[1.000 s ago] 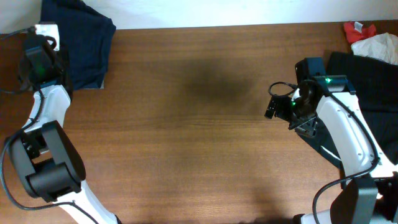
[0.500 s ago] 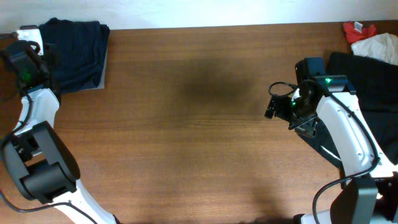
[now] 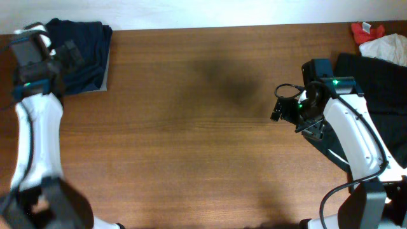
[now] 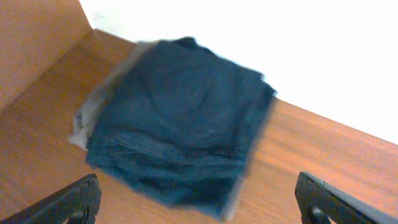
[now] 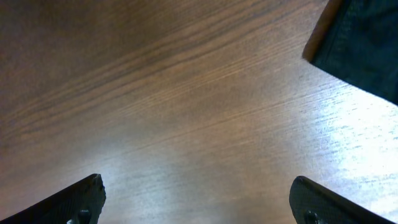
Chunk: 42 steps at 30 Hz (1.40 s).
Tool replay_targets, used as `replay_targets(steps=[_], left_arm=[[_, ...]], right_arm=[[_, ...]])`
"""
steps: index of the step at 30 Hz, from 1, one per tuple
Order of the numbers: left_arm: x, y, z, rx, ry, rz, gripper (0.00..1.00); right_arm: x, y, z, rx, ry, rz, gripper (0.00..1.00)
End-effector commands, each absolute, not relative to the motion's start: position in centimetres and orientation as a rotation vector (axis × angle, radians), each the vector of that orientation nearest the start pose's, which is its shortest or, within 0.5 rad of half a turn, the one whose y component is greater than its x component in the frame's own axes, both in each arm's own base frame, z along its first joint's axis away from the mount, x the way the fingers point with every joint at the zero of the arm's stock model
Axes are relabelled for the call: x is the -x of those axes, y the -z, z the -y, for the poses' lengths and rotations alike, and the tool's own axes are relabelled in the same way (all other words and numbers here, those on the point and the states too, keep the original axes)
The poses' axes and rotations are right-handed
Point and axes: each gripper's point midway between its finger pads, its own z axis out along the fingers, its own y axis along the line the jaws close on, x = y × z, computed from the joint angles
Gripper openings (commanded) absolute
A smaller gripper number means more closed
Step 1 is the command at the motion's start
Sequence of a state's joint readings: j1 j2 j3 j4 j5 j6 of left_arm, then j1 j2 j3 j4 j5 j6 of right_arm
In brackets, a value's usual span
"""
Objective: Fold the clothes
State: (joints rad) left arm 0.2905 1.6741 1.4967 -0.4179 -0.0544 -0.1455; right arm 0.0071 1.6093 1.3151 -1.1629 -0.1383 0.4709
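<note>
navy clothes (image 4: 177,124) lie folded, seemingly on a grey garment (image 4: 84,124); left and right jaws spread wide open.

Navy clothes (image 4: 177,124) folded, square stack, table's far-left corner.

The clothes (image 4: 180,118) are seen in plain dark navy, the cloth (image 4: 87,115) under them pale grey. The tabletop (image 3: 191,146) is grained brown. A black garment (image 3: 381,83), white rag (image 3: 389,46) and red scrap (image 3: 364,29) are seen.
</note>
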Motion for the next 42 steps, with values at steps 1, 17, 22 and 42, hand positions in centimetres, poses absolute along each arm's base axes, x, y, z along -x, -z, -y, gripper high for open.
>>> replay_targets(steps=[1, 17, 22, 42], left_arm=[[-43.6, -28.8, -11.2, 0.538, 0.104, -2.140, 0.99], [-20.6, -21.1, 1.6, 0.571, 0.559, -2.472, 0.99], [-15.4, -20.2, 2.9, 0.623, 0.566, -2.558, 0.99], [-21.8, -23.5, 6.2, 0.017, 0.497, -1.914, 0.99]], right_arm=[[-31.3, -12.5, -2.4, -0.689, -0.232, -2.958, 0.98], [-31.3, -12.5, -2.4, -0.689, -0.232, -2.958, 0.98], [-31.3, -12.5, -2.4, -0.689, -0.232, -2.958, 0.98], [-31.3, -12.5, -2.4, -0.689, -0.232, -2.958, 0.98]])
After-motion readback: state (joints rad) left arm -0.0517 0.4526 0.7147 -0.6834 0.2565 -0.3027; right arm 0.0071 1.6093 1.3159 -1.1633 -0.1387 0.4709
